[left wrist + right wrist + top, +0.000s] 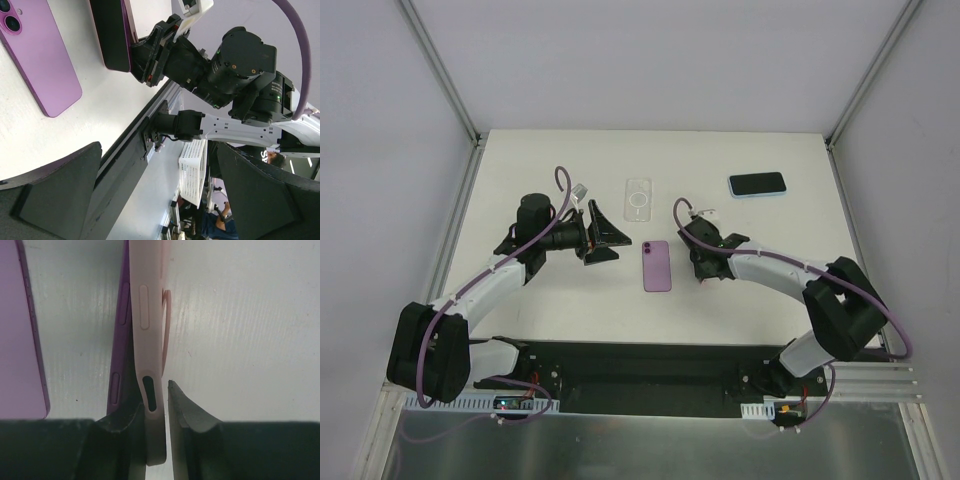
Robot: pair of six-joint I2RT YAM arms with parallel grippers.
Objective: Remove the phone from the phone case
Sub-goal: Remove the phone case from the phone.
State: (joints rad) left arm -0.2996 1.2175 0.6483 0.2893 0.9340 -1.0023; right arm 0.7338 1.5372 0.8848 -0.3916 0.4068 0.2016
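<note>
On the left, the left gripper (pixel 608 236) hangs well above the table (pixel 770 300). Its fingers are spread wide and there is nothing between them. Just past it lies a clear case (pixel 638 197) with nothing in it. Next comes a loose purple phone (pixel 657 265), lying flat with its back up.

To the right of that, the right gripper (pixel 151 401) is not yet closed tight on one end of the pink case (pixel 146 325). The case stands on its thin edge on the table. The phone (pixel 125 330) for this job sits in that case, and its purple side shows along the pink rim. I cannot tell how far out it has come.

Far off on the right lies a blue-cased phone (pixel 757 185), screen up.

The pink case looks soft and bendy, so its rim should peel back if a corner is pulled. The phone is likely hard, smooth and slippery, and its glass could crack if it falls. A good place to grab it is by its two long sides, low to the table, while the other gripper holds only the case.
</note>
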